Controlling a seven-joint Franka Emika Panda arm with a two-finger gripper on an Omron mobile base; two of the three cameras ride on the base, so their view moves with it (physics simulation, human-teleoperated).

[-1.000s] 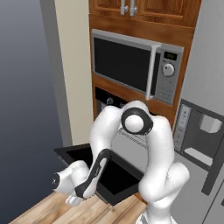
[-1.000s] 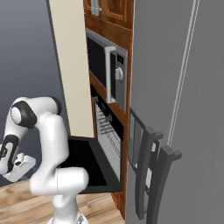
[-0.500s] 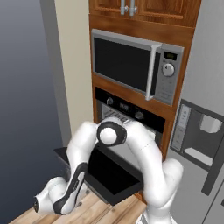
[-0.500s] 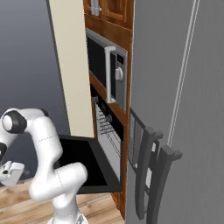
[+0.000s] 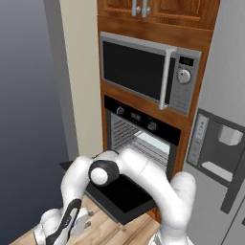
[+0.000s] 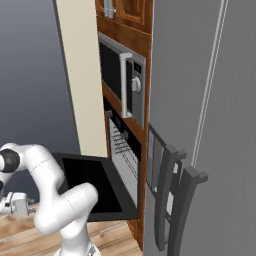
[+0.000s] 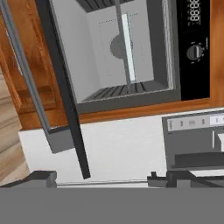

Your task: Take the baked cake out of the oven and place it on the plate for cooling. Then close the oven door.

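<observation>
The arm has swung lower; the gripper [image 5: 83, 221], open and empty, hangs below the open oven door [image 5: 117, 191], probably readying to shut it.

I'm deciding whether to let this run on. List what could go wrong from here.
1. The oven door hangs fully open right beside the arm; a swing back up could strike its edge.
2. The claw is open and low near the floor, away from the oven, so reaching the rack needs a wide move.
</observation>
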